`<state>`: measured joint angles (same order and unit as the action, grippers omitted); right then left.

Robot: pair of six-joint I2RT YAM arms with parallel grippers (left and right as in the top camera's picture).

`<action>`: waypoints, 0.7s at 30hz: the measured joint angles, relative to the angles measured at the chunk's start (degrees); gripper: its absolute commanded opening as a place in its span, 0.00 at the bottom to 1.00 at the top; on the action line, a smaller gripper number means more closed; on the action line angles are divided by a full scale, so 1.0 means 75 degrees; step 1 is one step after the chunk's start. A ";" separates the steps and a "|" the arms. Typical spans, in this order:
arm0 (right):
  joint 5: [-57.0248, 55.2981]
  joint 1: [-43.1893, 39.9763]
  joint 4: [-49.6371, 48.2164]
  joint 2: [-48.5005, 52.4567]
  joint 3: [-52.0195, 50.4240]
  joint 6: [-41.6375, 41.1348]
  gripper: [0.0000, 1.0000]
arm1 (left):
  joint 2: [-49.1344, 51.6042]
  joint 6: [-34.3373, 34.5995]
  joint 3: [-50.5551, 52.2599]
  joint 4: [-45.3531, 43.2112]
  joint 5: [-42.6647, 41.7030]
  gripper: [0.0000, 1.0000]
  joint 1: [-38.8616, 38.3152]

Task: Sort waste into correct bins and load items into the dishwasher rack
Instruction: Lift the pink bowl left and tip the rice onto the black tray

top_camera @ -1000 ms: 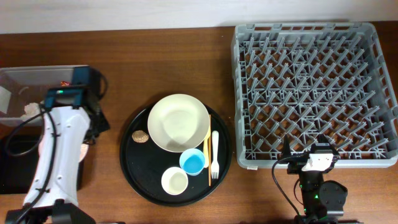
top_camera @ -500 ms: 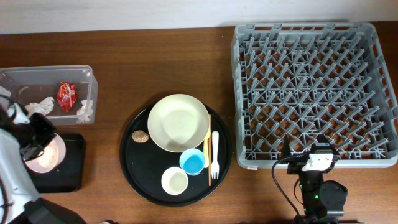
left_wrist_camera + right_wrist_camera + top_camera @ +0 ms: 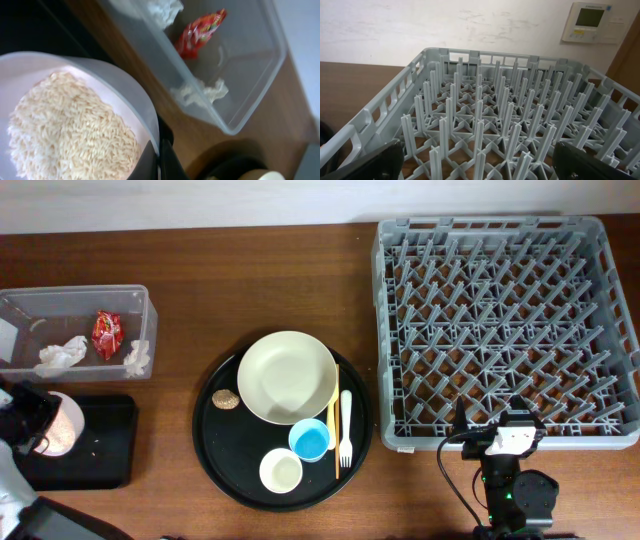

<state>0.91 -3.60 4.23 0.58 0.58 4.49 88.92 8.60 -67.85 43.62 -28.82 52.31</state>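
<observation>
Pink bowl [image 3: 60, 425] of rice [image 3: 70, 130] hangs pinched by its rim in the left pincer [image 3: 159, 157], directly over the black tray's [image 3: 112, 442] left end, so tipping there should do, while the right pincer [image 3: 480, 169] gapes wide by the rack [image 3: 381, 330], well apart.

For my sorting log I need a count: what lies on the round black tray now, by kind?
Plates: 1 (large cream plate)
Cups: 2 (light blue cup, small cream cup)
Utensils: 3 (yellow utensil, thin orange-brown stick, white plastic fork)
Food bits: 1 (small brown food bit)
Total: 7
</observation>
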 measured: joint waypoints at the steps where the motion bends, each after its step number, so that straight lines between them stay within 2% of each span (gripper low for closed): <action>1: 0.0000 0.0000 0.0000 0.0000 0.0000 0.0000 0.98 | 0.0000 -0.0006 0.0117 -0.0210 -0.0233 0.00 0.0146; 4: 0.0000 0.0000 0.0000 0.0000 0.0000 0.0003 0.98 | 0.0000 0.0000 0.0638 -0.1003 -0.1370 0.00 0.0743; 7: 0.0000 0.0000 -0.0003 0.0000 0.0000 0.0000 0.98 | 0.0000 0.0029 0.1087 -0.1341 -0.2022 0.00 0.1396; 10: 0.0000 0.0000 0.0000 0.0000 0.0000 0.0000 0.98 | 0.0000 0.0259 0.1320 -0.1422 -0.2221 0.00 0.1848; 15: 0.0000 0.0000 0.0000 0.0000 0.0000 0.0000 0.98 | 0.0000 0.1215 0.1320 -0.1311 -0.2124 0.00 0.1880; 21: 0.0000 0.0000 0.0000 0.0000 0.0000 0.0000 0.98 | 0.0000 0.0912 0.1335 -0.1737 -0.2436 0.00 0.1880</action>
<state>0.91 -3.60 4.23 0.58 0.58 4.49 88.92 15.44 -57.84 30.59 -47.09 66.41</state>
